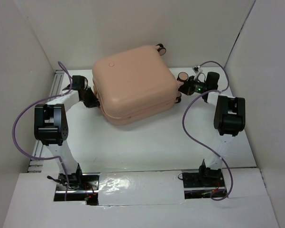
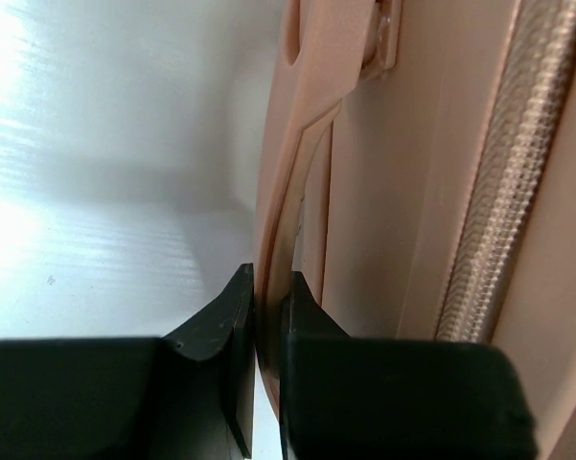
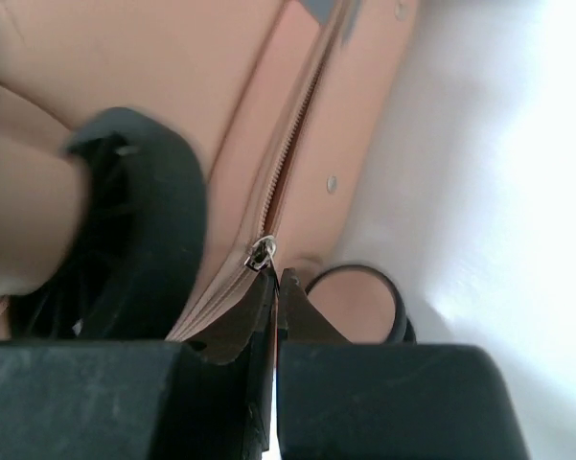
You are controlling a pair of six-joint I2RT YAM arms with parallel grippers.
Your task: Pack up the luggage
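Pinching luggage (image 1: 135, 83) handle (image 2: 311, 125), left end effector (image 2: 266, 316); handle cropped.

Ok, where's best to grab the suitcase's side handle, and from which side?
Pinch the side handle across its thin strap, coming from the left of the luggage. It bows off the shell, leaving a gap for one finger behind.

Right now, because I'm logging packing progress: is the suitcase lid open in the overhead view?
No, the luggage lies closed, its two peach shells pressed together along the seam.
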